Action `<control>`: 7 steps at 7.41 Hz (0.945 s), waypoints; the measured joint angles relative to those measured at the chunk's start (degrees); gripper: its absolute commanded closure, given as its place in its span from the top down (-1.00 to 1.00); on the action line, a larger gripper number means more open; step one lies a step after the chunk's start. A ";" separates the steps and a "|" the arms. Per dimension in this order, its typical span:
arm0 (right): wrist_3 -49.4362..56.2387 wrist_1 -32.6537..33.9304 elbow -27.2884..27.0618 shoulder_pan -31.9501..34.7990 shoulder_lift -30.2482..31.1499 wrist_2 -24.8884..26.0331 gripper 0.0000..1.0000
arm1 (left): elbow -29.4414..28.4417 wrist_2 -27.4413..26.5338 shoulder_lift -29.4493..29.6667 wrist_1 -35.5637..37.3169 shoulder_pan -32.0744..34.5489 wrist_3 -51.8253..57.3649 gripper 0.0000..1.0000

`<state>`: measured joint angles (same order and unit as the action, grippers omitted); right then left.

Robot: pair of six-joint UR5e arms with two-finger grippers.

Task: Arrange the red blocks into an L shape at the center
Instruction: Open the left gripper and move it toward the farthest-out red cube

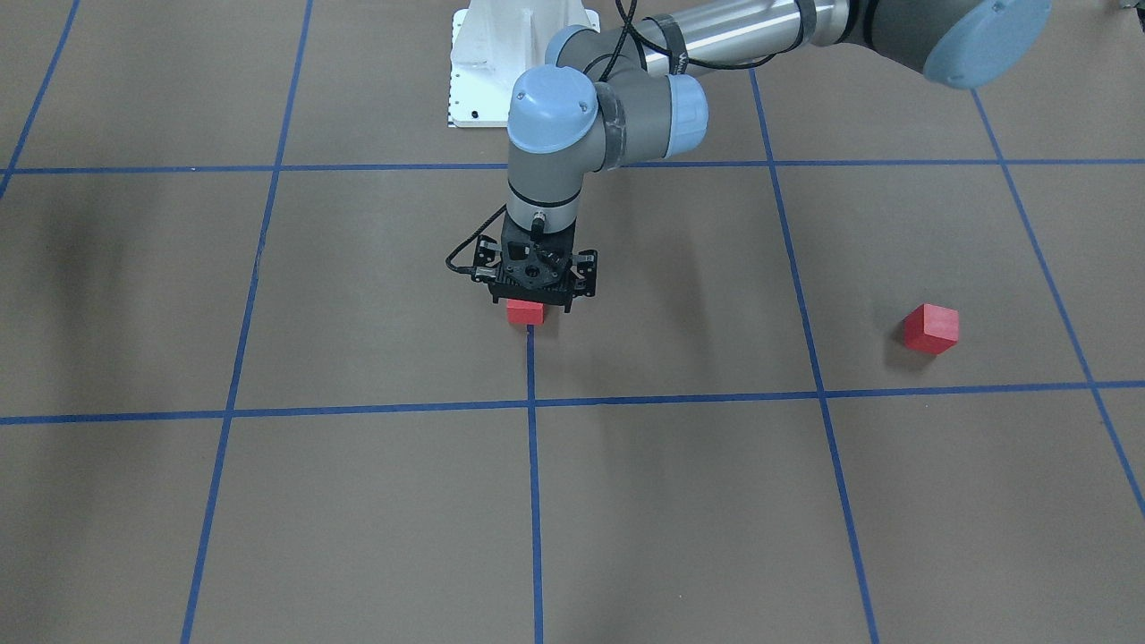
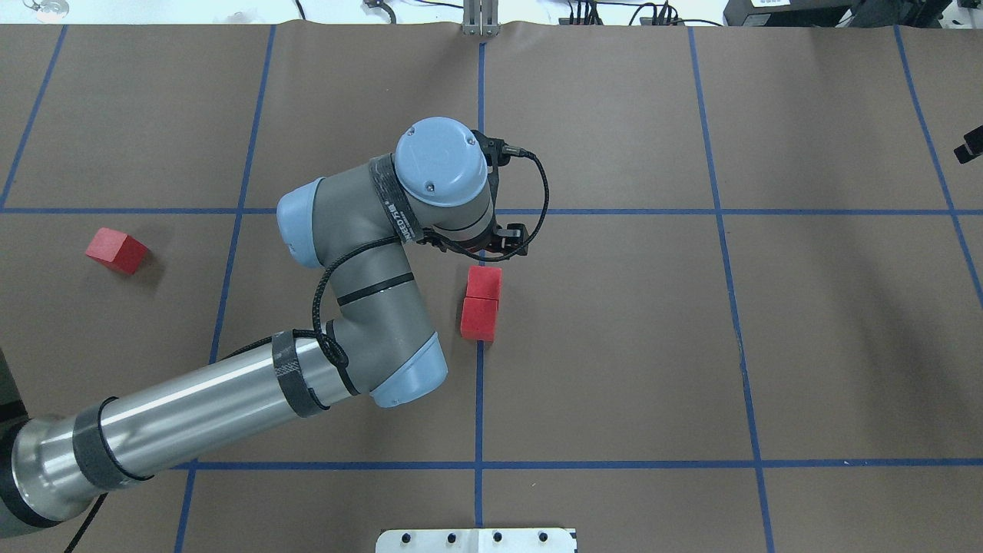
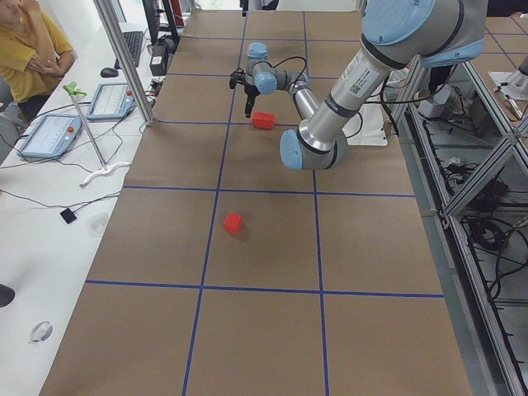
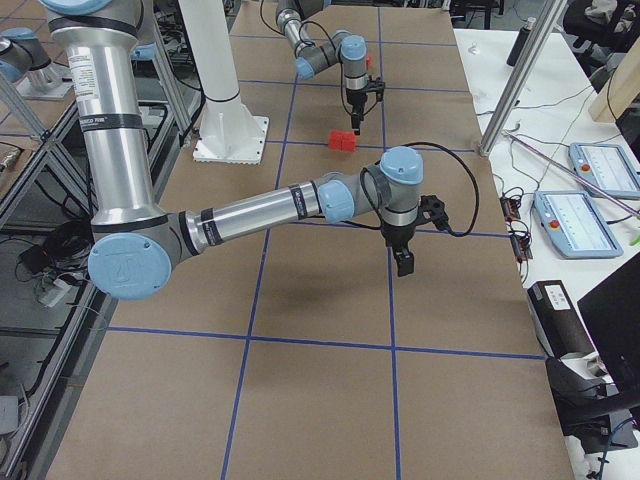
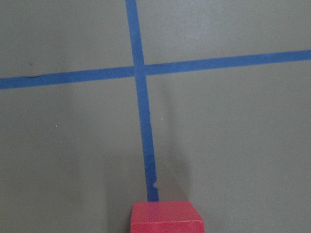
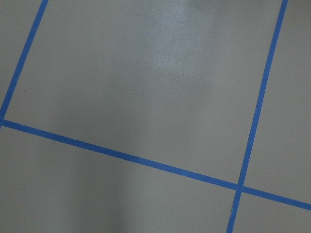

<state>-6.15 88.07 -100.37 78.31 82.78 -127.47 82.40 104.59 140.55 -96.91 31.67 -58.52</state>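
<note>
Two of the red blocks sit at the center of the counter [image 2: 630, 361], touching face to face: the far block [image 2: 484, 281] and the near block [image 2: 479, 319]. Both lie on the blue tape line [image 2: 478, 399] that splits the middle square. That is probably why they are placed here, since the tape gives a straight guide and the pair reads as the long leg of the L.

The left hand [image 1: 535, 291] hangs just above the far block, pointing straight down and gripping nothing. Its wrist view shows only the top of a red block low in the frame and no fingers, but the jaws are spread. Being straight over the pair seems sensible, as up-and-down travel there would not nudge either block sideways.

The third block [image 2: 115, 251] lies well apart, out to the left, turned askew to the grid. It is on the left arm's side, so that arm looks like the one to fetch it. To make the short leg it must end up touching the side of one end block.

The right hand [image 4: 403, 262] hangs well to the right above the counter, carrying nothing, and its camera sees only tape lines. It is open. Out there it keeps out of the left arm's way.
</note>
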 measured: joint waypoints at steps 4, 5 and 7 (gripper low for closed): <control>-0.07 0.00 0.00 -0.02 -0.15 0.02 1.00 | 11.50 6.47 -18.08 -0.64 9.80 21.60 1.00; -0.08 0.00 0.00 -0.03 -0.16 0.03 1.00 | 13.19 8.05 -22.45 -1.22 12.87 27.60 1.00; -0.22 0.00 -0.05 -0.01 -0.16 0.01 1.00 | 13.85 12.25 -30.78 -6.49 19.49 40.82 1.00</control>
<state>-6.37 88.07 -100.42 78.30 82.62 -127.46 96.25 116.84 109.77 -103.39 51.16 -17.70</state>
